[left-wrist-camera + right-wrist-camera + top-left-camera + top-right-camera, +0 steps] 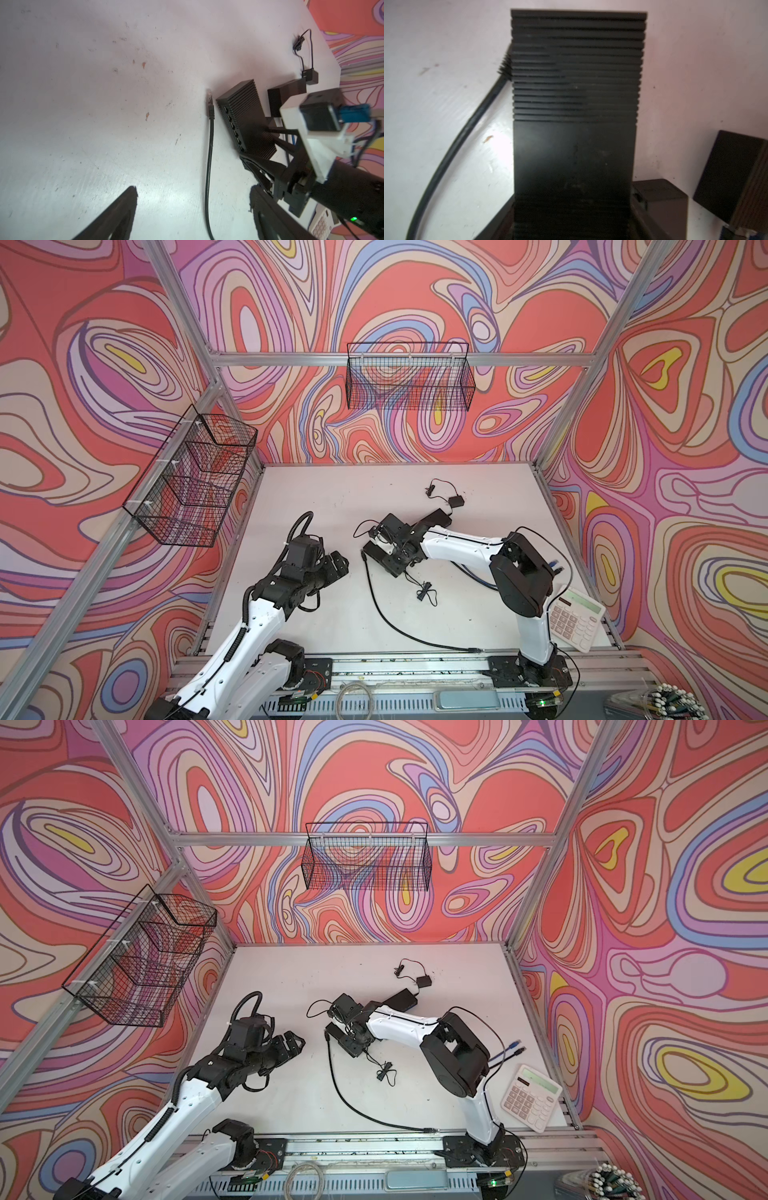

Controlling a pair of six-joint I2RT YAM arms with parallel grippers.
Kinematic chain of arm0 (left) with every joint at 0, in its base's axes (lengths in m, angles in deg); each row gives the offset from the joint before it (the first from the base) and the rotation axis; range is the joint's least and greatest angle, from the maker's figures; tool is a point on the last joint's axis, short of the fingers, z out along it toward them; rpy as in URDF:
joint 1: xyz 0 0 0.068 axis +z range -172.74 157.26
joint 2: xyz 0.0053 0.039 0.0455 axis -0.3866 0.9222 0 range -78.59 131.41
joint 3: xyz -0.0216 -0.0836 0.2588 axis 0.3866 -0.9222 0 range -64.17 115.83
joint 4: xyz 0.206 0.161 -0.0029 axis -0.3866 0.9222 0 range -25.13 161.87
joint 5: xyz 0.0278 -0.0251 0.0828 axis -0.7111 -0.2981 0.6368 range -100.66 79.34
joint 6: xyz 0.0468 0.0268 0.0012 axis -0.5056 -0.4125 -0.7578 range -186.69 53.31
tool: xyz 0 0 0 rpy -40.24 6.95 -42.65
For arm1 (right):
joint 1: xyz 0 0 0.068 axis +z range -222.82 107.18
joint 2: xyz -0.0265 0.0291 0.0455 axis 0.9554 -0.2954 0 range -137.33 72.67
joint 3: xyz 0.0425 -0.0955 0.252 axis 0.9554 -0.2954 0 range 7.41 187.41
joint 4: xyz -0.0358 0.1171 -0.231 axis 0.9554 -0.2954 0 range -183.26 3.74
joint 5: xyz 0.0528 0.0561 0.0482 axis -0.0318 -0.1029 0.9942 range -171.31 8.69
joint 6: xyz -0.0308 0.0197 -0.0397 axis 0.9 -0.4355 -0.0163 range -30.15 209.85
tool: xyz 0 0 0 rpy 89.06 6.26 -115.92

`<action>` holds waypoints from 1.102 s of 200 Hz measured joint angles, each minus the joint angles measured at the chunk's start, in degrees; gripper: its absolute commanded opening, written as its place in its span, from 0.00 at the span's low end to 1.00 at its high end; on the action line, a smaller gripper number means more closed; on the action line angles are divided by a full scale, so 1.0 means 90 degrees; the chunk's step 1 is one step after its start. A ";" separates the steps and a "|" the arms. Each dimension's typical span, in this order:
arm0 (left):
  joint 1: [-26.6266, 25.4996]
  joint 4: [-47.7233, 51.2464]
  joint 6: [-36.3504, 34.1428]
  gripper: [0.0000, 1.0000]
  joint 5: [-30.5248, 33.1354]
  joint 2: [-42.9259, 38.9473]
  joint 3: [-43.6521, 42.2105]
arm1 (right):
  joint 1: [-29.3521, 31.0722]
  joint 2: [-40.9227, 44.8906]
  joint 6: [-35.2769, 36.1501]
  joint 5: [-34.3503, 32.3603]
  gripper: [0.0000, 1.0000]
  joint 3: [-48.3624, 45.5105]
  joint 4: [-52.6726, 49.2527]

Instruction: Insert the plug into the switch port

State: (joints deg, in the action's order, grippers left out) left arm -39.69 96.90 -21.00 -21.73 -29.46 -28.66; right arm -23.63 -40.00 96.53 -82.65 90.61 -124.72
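The switch [371, 551] [333, 1031] is a black ribbed box lying mid-table; its row of ports [230, 119] faces left. My right gripper [380, 553] [574, 207] straddles it, and both fingers [638, 207] press against its long sides. The plug [364, 556] [328, 1038] [209, 101] lies loose on the table just beside the port side, at the end of a black cable [208, 166] that runs toward the front rail. My left gripper [338, 564] [293, 1044] [192, 189] hovers left of the plug, open and empty.
A second black box [434, 519] [286, 91] and a small adapter [456, 501] with a thin cord lie behind the switch. A bundled thin wire [424, 593] lies in front of it. A calculator [575, 618] sits front right. Wire baskets [409, 377] hang on the walls.
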 measured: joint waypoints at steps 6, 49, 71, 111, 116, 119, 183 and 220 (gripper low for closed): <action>0.0007 0.0107 -0.0070 0.88 -0.0090 0.0005 0.0078 | 0.0002 0.0177 0.0177 0.0053 0.32 -0.0063 -0.0005; 0.0027 0.0566 -0.0542 0.88 -0.0780 0.0158 0.0974 | 0.0012 0.1338 0.1345 0.0294 0.34 -0.0469 0.0005; 0.0109 0.0627 -0.0784 0.88 -0.1141 0.0418 0.1338 | 0.0015 0.1634 0.1770 0.0352 0.38 -0.0656 0.0007; 0.0602 0.0627 -0.1307 0.85 -0.2205 0.1591 0.1727 | 0.0017 0.2118 0.2166 0.0641 0.42 -0.1081 0.0136; 0.0636 0.0629 -0.1367 0.85 -0.2312 0.1719 0.1758 | 0.0017 0.2191 0.2195 0.0668 0.42 -0.1146 0.0175; 0.0646 0.0631 -0.1404 0.85 -0.2392 0.1800 0.1783 | 0.0017 0.2225 0.2220 0.0695 0.42 -0.1180 0.0194; 0.0670 0.0583 -0.1914 0.82 -0.3871 0.2608 0.2324 | 0.0058 0.2489 0.2540 0.1124 0.41 -0.1651 0.0651; 0.0670 0.0425 -0.1960 0.80 -0.4464 0.2892 0.2322 | 0.0129 0.2620 0.2701 0.1234 0.41 -0.1761 0.0996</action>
State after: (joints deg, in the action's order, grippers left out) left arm -33.66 100.72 -38.64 -61.90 -3.43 -7.77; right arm -22.47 -16.41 120.83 -71.55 74.76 -115.76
